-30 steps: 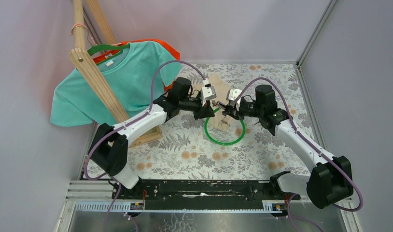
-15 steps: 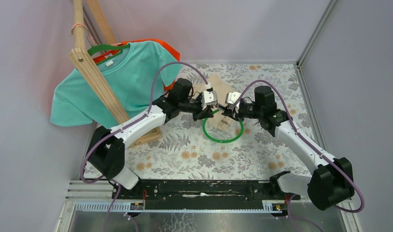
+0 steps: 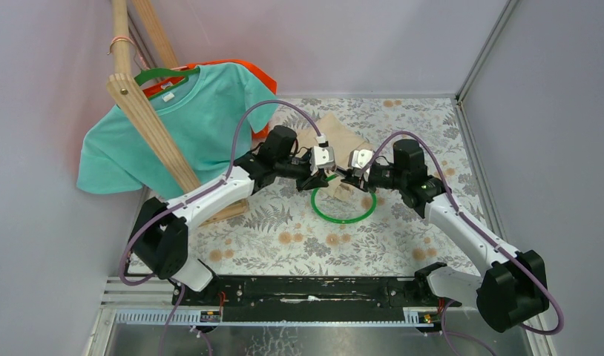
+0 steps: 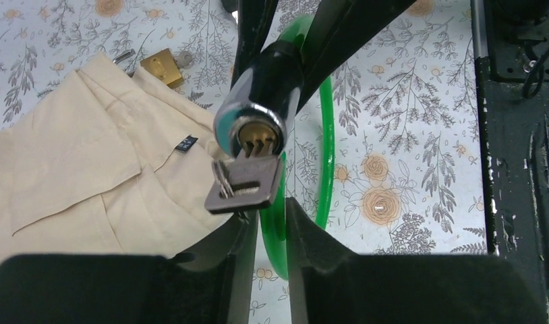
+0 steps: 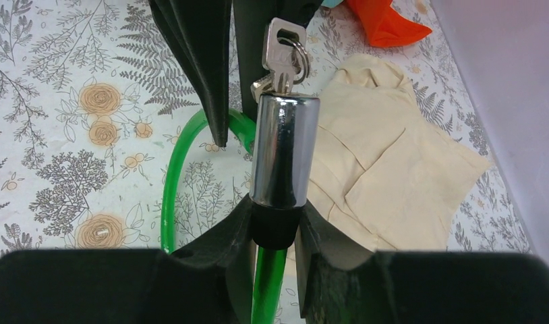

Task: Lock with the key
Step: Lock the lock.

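Arms from both sides meet over the middle of the floral bench [image 3: 284, 245], where the loop of a green cable lock [image 3: 343, 211] hangs in the air. The right pincer [image 5: 275, 217] is clamped on the black collar just below the lock's chrome barrel [image 5: 284, 145]. It holds the barrel off the bench with the keyhole end turned toward the left arm. A key [image 4: 248, 183] sits in the keyhole, and a second key hangs beside it on a small ring. The left pincer [image 4: 272, 214] stands narrowly parted right at the key's head. Its tips are at the head's lower edge with nothing clamped between them, and the green cable shows through the gap. A cream garment [image 4: 76, 162] lies between the lock and the far edge, with a brass padlock [image 4: 157, 66] at its border. Near the far left corner a teal T-shirt [image 3: 173, 122] hangs on a green hanger [image 3: 162, 74] from a wooden rack [image 3: 147, 122].
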